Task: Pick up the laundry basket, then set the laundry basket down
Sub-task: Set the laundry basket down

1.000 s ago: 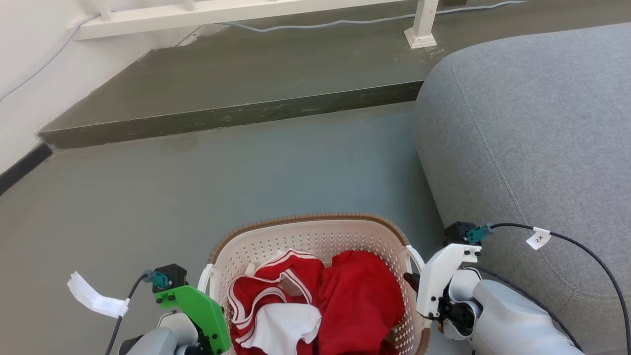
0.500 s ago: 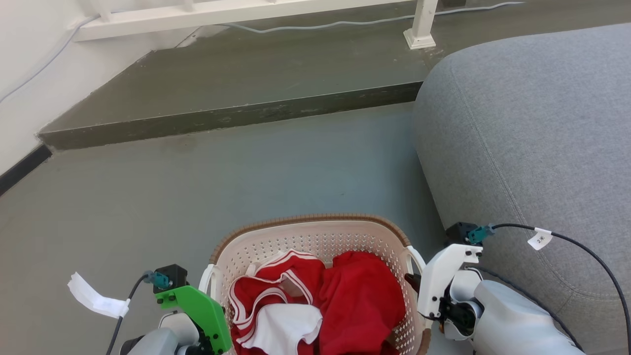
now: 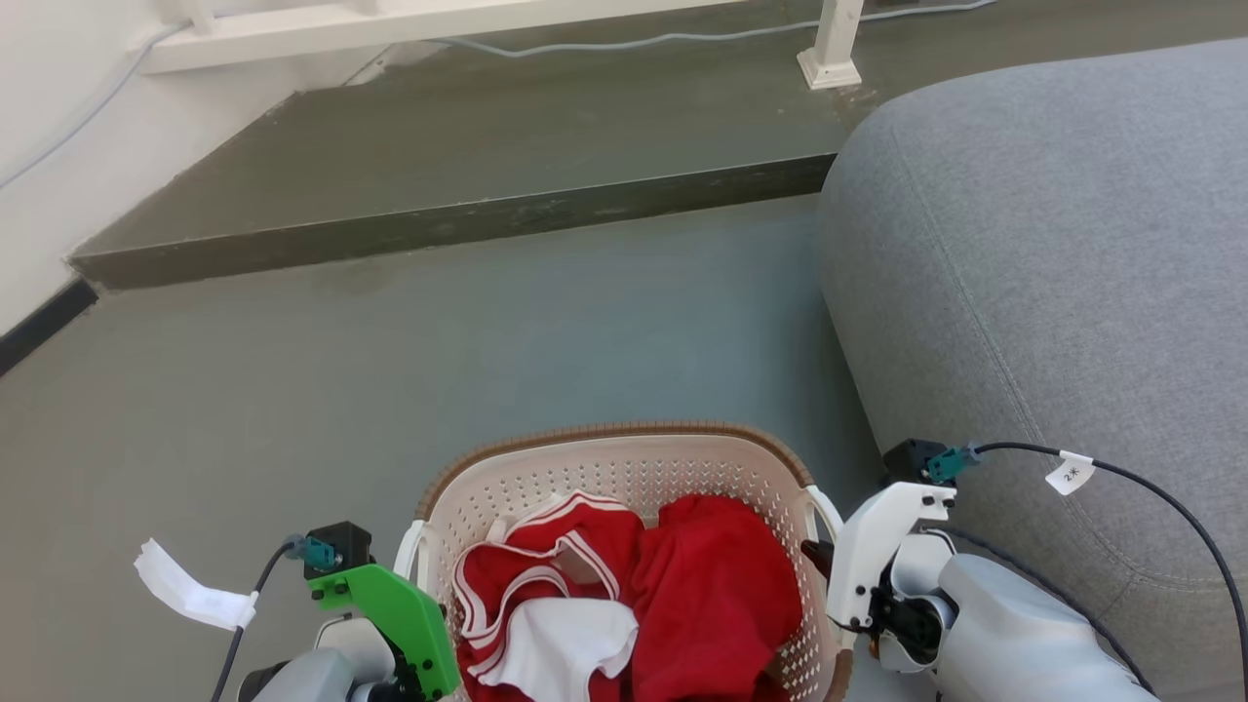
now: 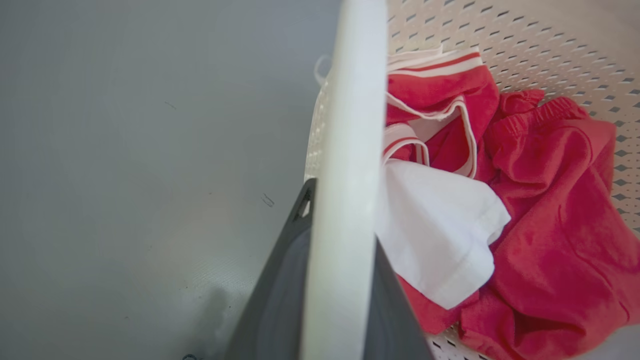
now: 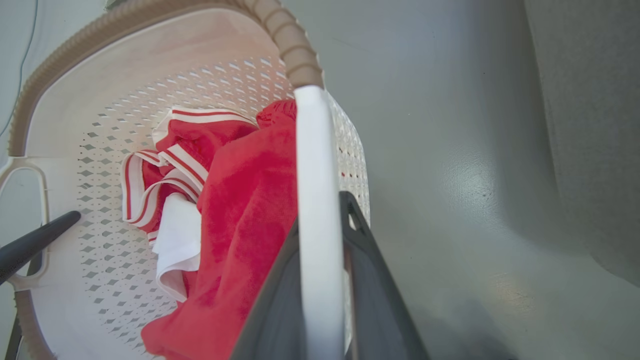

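- As you weigh progress, take the surroundings first: the grey sofa (image 3: 1053, 244) stands on the right, the grey floor (image 3: 390, 370) runs out to the left and far, and a raised dark step (image 3: 439, 224) crosses the far side.
- Your laundry basket (image 3: 624, 453) sits at the near middle between the two arms, just left of the sofa's near corner and apart from it.
- Inside it lies a heap of red clothes (image 3: 717, 585), with a white piece (image 3: 561, 643) at the near left.
- Your left gripper (image 4: 342, 215) is clamped on the basket's left handle (image 4: 350, 115), one dark finger on each side of the white bar.
- Your right gripper (image 5: 322, 210) is closed the same way around the right handle (image 5: 312, 160).
- Done, by my reading: both handles are gripped, so the reach and the grasp are complete.
- I cannot say for certain that the base is off the floor. The wrist views suggest floor lying well below the walls, so the basket is probably held up, but its underside is hidden.
- Left to do: complete the lift if it is not complete, keep both arms level so the clothes do not spill, then lower the basket onto the floor and open both grippers.
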